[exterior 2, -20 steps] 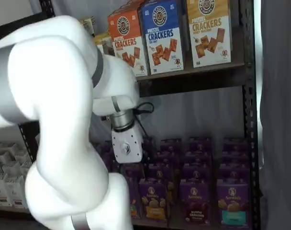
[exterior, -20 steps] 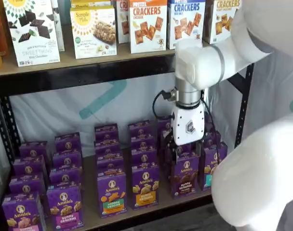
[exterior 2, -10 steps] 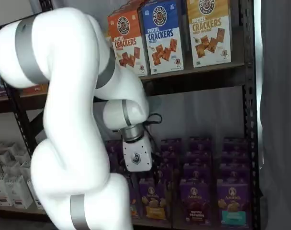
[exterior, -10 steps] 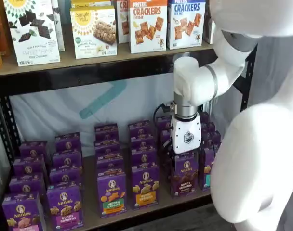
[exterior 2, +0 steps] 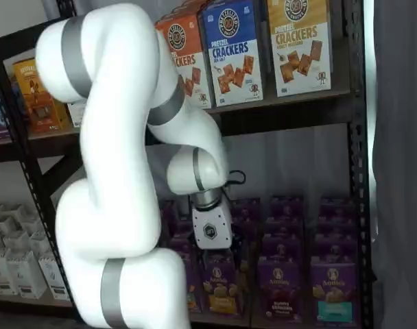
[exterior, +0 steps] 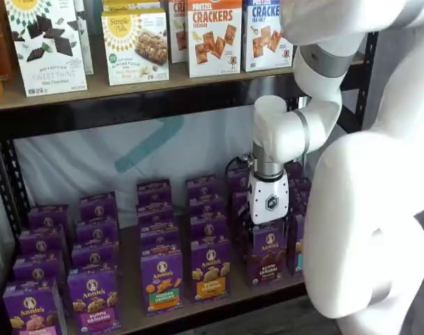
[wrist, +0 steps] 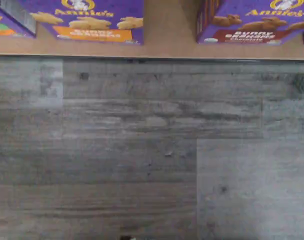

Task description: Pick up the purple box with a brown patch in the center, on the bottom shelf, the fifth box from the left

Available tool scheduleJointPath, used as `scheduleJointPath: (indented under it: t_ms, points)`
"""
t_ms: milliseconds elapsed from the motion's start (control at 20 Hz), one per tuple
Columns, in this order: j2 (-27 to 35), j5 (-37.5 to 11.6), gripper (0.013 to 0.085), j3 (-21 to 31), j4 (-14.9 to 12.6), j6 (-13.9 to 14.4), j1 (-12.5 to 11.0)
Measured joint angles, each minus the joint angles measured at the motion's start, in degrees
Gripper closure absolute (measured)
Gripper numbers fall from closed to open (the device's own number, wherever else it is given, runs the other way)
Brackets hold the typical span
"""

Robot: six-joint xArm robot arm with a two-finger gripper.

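The purple box (exterior: 268,255) with the dark brown centre patch stands at the front of the bottom shelf (exterior: 132,307). It also shows in a shelf view (exterior 2: 280,290) and in the wrist view (wrist: 252,24). My gripper (exterior: 268,226) hangs with its white body straight above this box in one shelf view. In a shelf view the gripper (exterior 2: 214,248) stands in front of the purple rows. Its black fingers are faint against the dark cartons, but they are open. It holds no box that I can see.
A purple carton with an orange band (exterior: 210,271) stands left of the target and one with a teal band (exterior 2: 334,293) stands right of it. More purple cartons fill the rows behind. Cracker boxes (exterior: 213,36) stand on the upper board. Grey wood floor (wrist: 142,150) lies below the shelf edge.
The arm has folded in and the gripper has sunk lower, down to the top of the brown-patch box. In one shelf view it has shifted right.
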Motion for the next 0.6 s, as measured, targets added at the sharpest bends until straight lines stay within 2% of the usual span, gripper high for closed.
scheduleJointPath:
  t_ms: [200, 400, 600]
  points:
    - [4.84, -2.78, 0.013, -2.85, -0.62, -0.87, -1.51]
    - [9.24, -4.48, 0.013, -5.63, -0.04, -2.38, -2.54]
    - [13.5, -6.44, 0.013, -8.45, -0.9, -2.54, -3.55]
